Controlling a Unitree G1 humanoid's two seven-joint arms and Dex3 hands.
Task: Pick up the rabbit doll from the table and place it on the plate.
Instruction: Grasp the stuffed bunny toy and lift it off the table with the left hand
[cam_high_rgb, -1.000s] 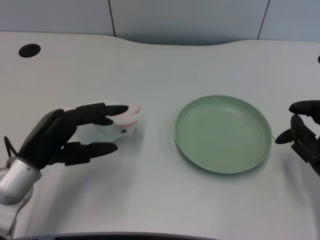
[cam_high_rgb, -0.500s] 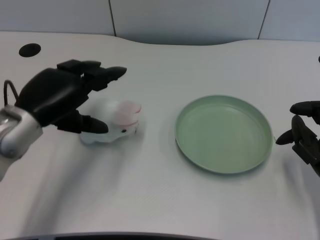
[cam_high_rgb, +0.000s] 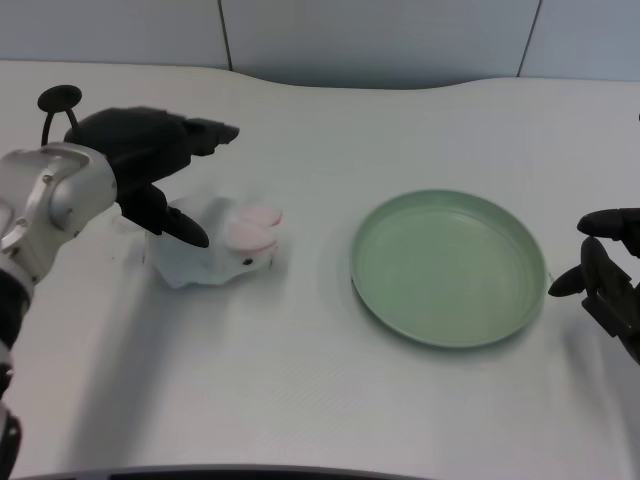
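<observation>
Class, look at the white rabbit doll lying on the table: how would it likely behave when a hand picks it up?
The rabbit doll looks plush, so probably soft, light and squashy under the fingers. Its rounded body may slip from a loose grasp. It seems unlikely to break if dropped.

We see the left hand (cam_high_rgb: 150, 160) raised at the end of its silver forearm (cam_high_rgb: 50, 205), fingers (cam_high_rgb: 205, 133) spread forward and holding nothing, thumb angled downward.
</observation>
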